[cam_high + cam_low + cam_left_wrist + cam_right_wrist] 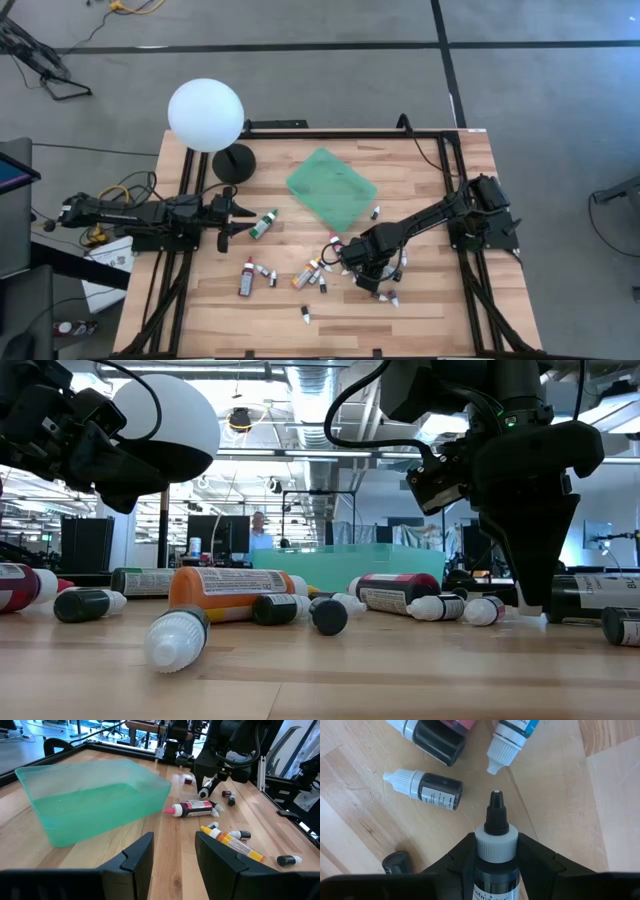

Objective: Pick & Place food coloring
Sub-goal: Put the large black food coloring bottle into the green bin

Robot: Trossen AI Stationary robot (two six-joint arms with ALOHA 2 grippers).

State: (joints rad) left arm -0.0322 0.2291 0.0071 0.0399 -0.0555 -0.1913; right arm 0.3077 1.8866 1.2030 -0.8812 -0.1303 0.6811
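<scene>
The wooden table (420, 320) carries everything. Biggest on it is the white globe lamp (205, 114) on its black base, at the far corner on the left arm's side, just beyond the left gripper (224, 238). Next is the green tray (331, 187), lying between the two arms and a little beyond the right gripper (352, 268); from the left wrist it fills the view just ahead of that claw's fingers (139, 857).

The right gripper points down at the boards among the scattered food coloring. Its jaws are clamped on a small dark dropper bottle (494, 851) with a white collar and black tip, gripped at the shoulders, tip pointing out past the fingers. Just beyond that tip lie another small dark dropper (427, 786) with a white cap and a blue-labelled one (512, 739).

The left gripper hovers partly open and empty near the table's left edge. Just beside it lies a green-capped bottle (264, 224). More bottles lie loose between the claws, among them an orange-labelled tube (226, 588) and a pink-tipped dark bottle (192, 809).
</scene>
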